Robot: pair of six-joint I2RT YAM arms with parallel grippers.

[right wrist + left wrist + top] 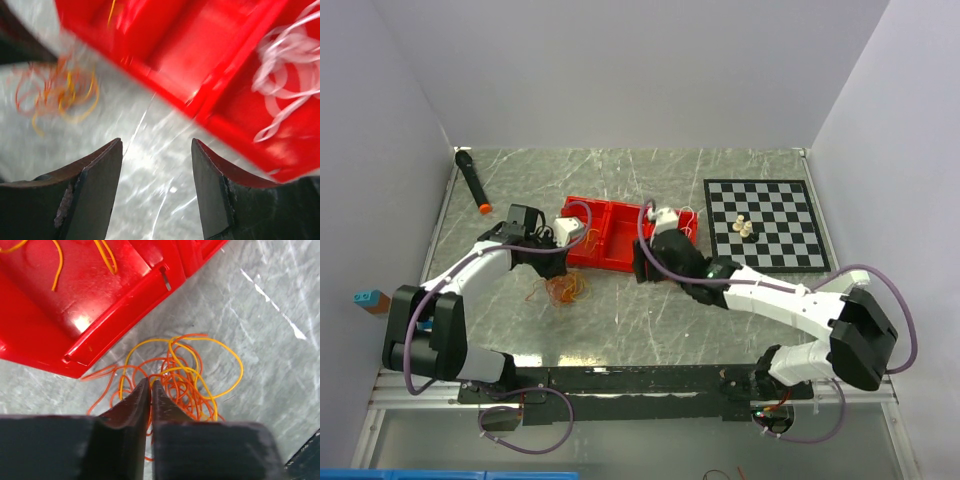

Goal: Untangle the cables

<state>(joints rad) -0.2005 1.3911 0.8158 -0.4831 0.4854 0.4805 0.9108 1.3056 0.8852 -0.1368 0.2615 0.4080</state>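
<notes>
Bench [620, 325]: grey, marbled. All items listed below are carried on it.
Red tray [610, 243]: set near the middle of the bench and divided into compartments.
Cables, main tangle [186, 374]: thin orange and yellow strands are looped loosely over one another. The tangle lies flat on the bench, just beside the near-left corner of the red tray and outside it.
Cables, white strands [286, 62]: a small heap of white loops is seen inside the right-end compartment of the tray.
Cables, loose yellow strands [58, 262]: a few curved pieces are seen on the floor of another compartment in the left wrist view. Which compartment cannot be told from that view.
Left jaws: brought almost together, with only a sliver of gap between the tips. The tips are placed at the far edge of the orange and yellow tangle. Whether a strand is pinched cannot be told.
Right jaws: spread wide, with nothing between them. They are held over bare bench just in front of the tray's near wall. The tangle is seen off to their left.
Right wrist view: blurred, so fine detail of the strands is lost.
Chessboard [767, 222]: laid right of the tray, with a few pale pieces [743, 228] grouped on it.
Black marker with orange tip [472, 180]: laid at the far left of the bench, well apart from the tray.
</notes>
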